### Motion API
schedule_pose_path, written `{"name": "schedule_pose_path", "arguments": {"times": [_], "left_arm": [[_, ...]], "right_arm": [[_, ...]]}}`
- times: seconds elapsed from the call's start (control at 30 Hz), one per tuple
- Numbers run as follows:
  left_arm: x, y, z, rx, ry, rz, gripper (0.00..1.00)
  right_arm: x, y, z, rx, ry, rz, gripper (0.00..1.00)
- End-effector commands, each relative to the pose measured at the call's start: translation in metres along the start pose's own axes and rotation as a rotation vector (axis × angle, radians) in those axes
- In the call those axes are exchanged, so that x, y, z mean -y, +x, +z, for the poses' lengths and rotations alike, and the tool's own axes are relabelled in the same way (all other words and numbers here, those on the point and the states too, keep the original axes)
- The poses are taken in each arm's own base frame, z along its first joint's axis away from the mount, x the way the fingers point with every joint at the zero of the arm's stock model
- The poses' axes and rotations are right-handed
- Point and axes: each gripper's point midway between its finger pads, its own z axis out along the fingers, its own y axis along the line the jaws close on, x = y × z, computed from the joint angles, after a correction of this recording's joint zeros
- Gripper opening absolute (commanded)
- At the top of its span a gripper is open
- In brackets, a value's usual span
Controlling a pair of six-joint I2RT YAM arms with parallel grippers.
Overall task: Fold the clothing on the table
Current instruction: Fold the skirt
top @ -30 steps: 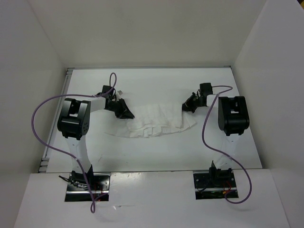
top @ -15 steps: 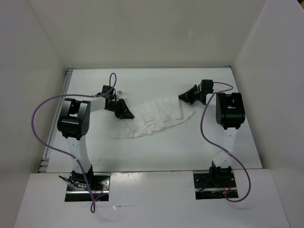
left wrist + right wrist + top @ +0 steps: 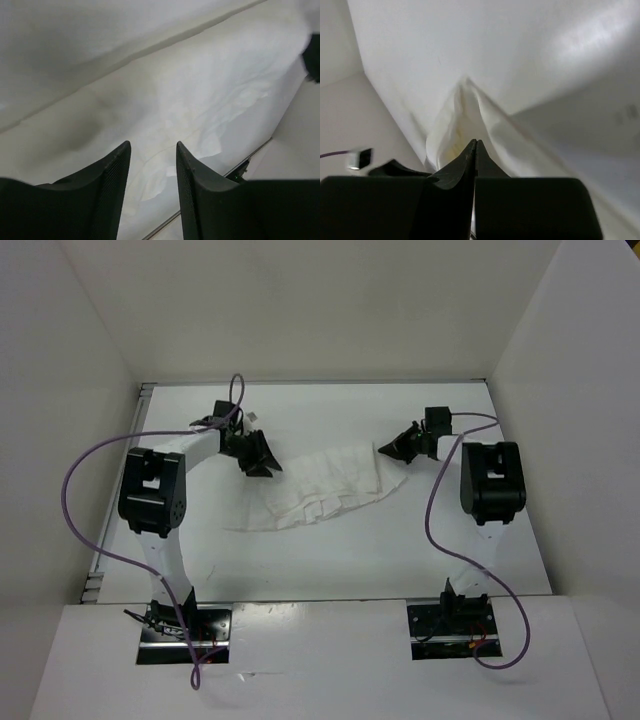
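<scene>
The white pleated skirt (image 3: 325, 488) is seen lying rumpled near the middle of the desk (image 3: 330, 565) in the top view, stretched on a slant from the lower left towards the upper right, with its pleats showing along the lower edge. The left pincer (image 3: 262, 465) is placed at the skirt's upper left edge, left of the frame's centre. In the left wrist view its two ribbed fingers (image 3: 112, 172) are held moderately apart with nothing gripped between them, and only white cloth and desk are seen through the gap. The right pincer (image 3: 385, 449) is found at the skirt's upper right corner, right of the frame's centre. In the right wrist view its fingers (image 3: 452, 177) are pressed tightly together, and a raised ridge of the fabric is drawn into their tips, so that corner is pinched. The desk is enclosed by plain white walls (image 3: 300, 310) at the top, left and right of the frame
</scene>
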Motion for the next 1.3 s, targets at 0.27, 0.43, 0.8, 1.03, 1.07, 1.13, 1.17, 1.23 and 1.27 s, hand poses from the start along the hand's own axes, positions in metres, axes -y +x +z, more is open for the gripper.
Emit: {"name": "schedule_pose_path", "arguments": {"times": [0.27, 0.43, 0.8, 1.03, 1.07, 1.13, 1.17, 1.23, 1.27], "left_arm": [[0.163, -0.004, -0.041, 0.095, 0.279, 0.288, 0.43], [0.170, 0.031, 0.028, -0.004, 0.250, 0.302, 0.27], [0.171, 0.047, 0.067, -0.030, 0.178, 0.326, 0.26], [0.162, 0.046, 0.074, -0.032, 0.146, 0.340, 0.27], [0.162, 0.046, 0.074, -0.032, 0.146, 0.340, 0.27], [0.157, 0.047, 0.075, -0.037, 0.124, 0.342, 0.27], [0.154, 0.047, 0.075, -0.036, 0.112, 0.352, 0.27], [0.140, 0.049, 0.076, -0.032, 0.062, 0.350, 0.27], [0.131, 0.052, 0.077, -0.043, 0.038, 0.348, 0.27]], "right_arm": [[0.041, 0.077, -0.068, -0.001, 0.224, -0.109, 0.01], [0.045, 0.060, -0.053, 0.057, 0.234, -0.123, 0.01], [0.080, 0.095, -0.018, -0.054, 0.423, -0.199, 0.01], [0.112, 0.181, -0.034, -0.277, 0.498, -0.242, 0.01], [0.117, 0.190, -0.038, -0.298, 0.503, -0.245, 0.01], [0.107, 0.195, -0.048, -0.297, 0.477, -0.246, 0.01], [0.102, 0.195, -0.052, -0.292, 0.473, -0.239, 0.01], [0.083, 0.182, -0.059, -0.233, 0.436, -0.258, 0.01], [0.074, 0.178, -0.060, -0.211, 0.418, -0.269, 0.01]]}}
